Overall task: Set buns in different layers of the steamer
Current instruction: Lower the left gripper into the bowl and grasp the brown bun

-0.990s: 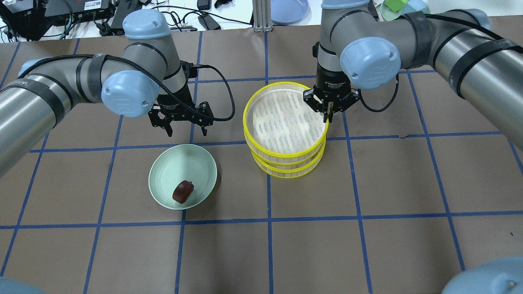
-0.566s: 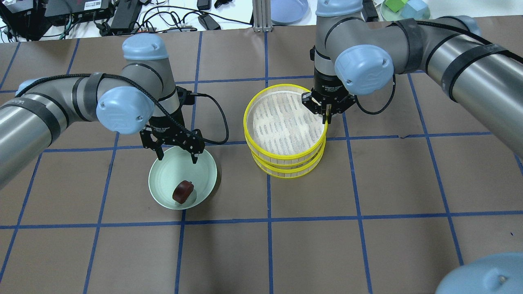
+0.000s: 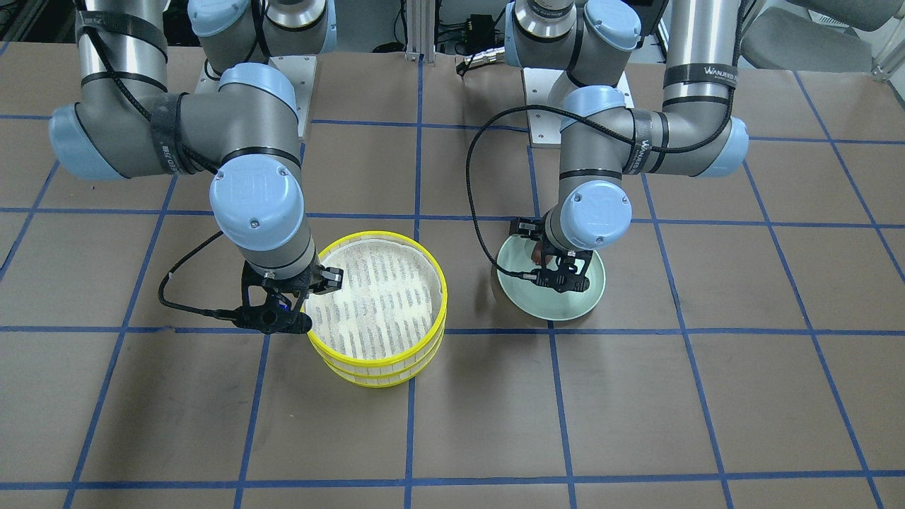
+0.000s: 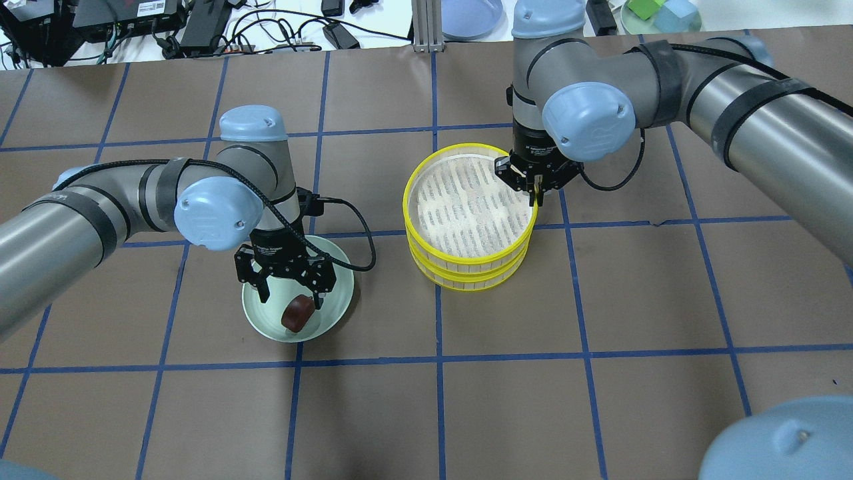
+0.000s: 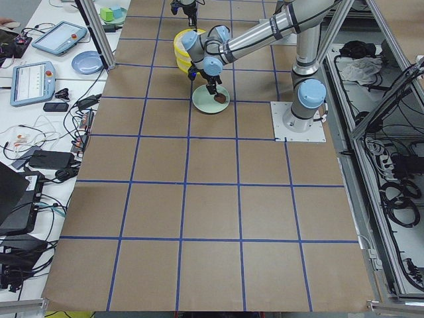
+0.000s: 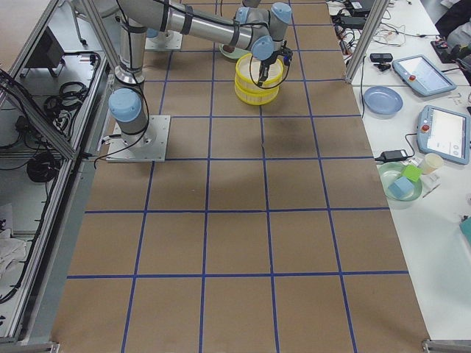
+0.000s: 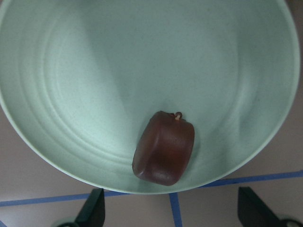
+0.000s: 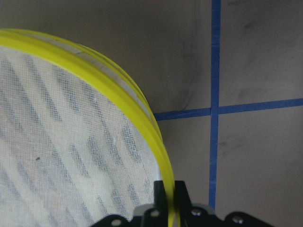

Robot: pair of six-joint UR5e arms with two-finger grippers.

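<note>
- the left gripper [image 4: 291,300] is swinging in. a second ago it was hanging over bare table behind the green plate [image 4: 261,319], and now it is hovering right over the dish, fingers spread wide and gripping nothing.
- the dark bun [image 4: 298,314] is lying near the plate's robot-side edge, roughly under those spread fingers, untouched.
- the right gripper [image 4: 535,192] is staying pinched narrow on the yellow rim of the top steamer layer [image 4: 466,260], which is sitting on the lower layer [image 4: 466,285] much where it was.
- the top layer's mesh is showing bare, and i am not seeing the cream bun anywhere.
- to me this is looking like the dark bun's pick-up beginning, with no bun yet in the top layer.
</note>
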